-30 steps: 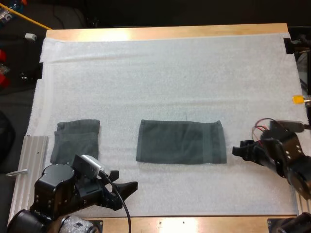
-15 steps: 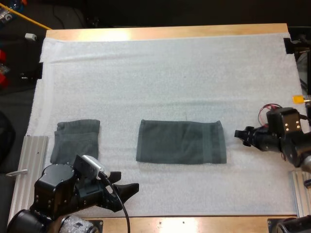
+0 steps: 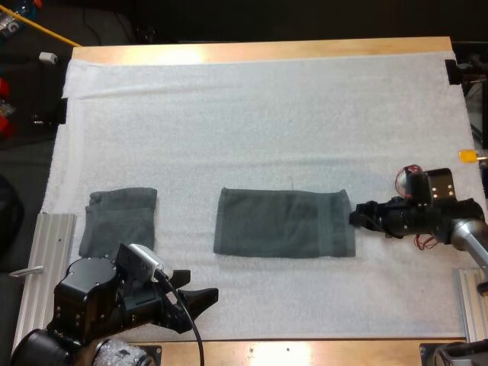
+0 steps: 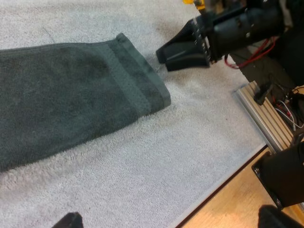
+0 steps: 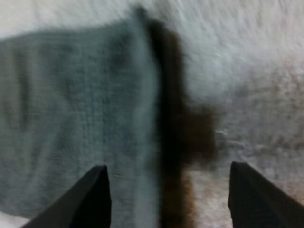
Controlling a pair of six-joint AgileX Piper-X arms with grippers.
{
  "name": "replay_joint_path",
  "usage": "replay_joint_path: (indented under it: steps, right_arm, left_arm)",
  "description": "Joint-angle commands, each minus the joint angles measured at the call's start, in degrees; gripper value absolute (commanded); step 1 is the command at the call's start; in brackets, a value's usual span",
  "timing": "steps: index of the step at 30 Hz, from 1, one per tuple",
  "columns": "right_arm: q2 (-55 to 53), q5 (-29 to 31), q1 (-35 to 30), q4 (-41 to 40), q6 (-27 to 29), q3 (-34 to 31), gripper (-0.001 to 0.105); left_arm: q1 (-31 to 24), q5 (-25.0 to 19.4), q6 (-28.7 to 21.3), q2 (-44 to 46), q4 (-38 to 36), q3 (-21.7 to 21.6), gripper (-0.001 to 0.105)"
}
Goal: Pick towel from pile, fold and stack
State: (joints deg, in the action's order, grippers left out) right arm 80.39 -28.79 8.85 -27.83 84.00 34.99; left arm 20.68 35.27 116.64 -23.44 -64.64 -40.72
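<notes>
Midway between the left and right edges of the wooden bench (image 3: 259,50), toward its near edge, a dark grey-green terry towel folded into a long flat rectangle (image 3: 284,223) is laid on the white mat (image 3: 267,122). A smaller folded towel of the same cloth (image 3: 120,221) is set near the left edge. The cloth is judged light, soft and limp, likely to sag and to drag on the mat rather than slide. It is best taken at the hemmed short end facing the right edge, pinched through all its layers near a corner. The right gripper (image 3: 355,217) is held low at that end, its fingers spread apart with nothing between them. The left gripper (image 3: 200,284) is parked by the near edge, its fingers likewise apart and empty. Against a second ago, the right gripper has been brought in from the right edge to the towel's end; both towels and the left gripper are unmoved.
</notes>
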Motion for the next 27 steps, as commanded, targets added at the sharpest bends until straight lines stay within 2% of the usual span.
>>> replay_joint_path:
  steps: [1,5,15,22,23,25,26,27]
  right_arm:
    - [0.73,-1.51,-0.22,1.12,0.18,-0.17,0.054]
    - [3.71,-4.66,0.12,3.10,-1.25,-0.65,0.054]
    - [8.83,-5.10,5.15,8.45,-9.22,-0.65,0.054]
    - [9.57,-4.69,7.49,8.87,-13.11,-0.65,0.053]
    - [9.57,-4.69,7.49,8.79,-13.57,-0.65,0.052]
    - [9.57,-4.69,7.49,8.67,-14.66,-0.65,0.043]
    - [9.57,-4.69,7.49,8.68,-15.13,-0.65,0.036]
    - [9.51,-4.69,7.49,8.68,-15.55,-0.65,0.025]
  left_arm:
    - [-0.03,0.53,0.53,0.35,0.20,-0.29,0.070]
    - [-0.03,0.53,0.53,0.35,0.20,-0.29,0.070]
    - [-0.03,0.53,0.53,0.35,0.20,-0.29,0.070]
    - [-0.03,0.53,0.53,0.35,0.20,-0.29,0.070]
    - [-0.03,0.53,0.53,0.35,0.20,-0.29,0.070]
    - [-0.03,0.53,0.53,0.35,0.20,-0.29,0.070]
    - [-0.03,0.53,0.53,0.35,0.20,-0.29,0.070]
    - [-0.03,0.53,0.53,0.35,0.20,-0.29,0.070]
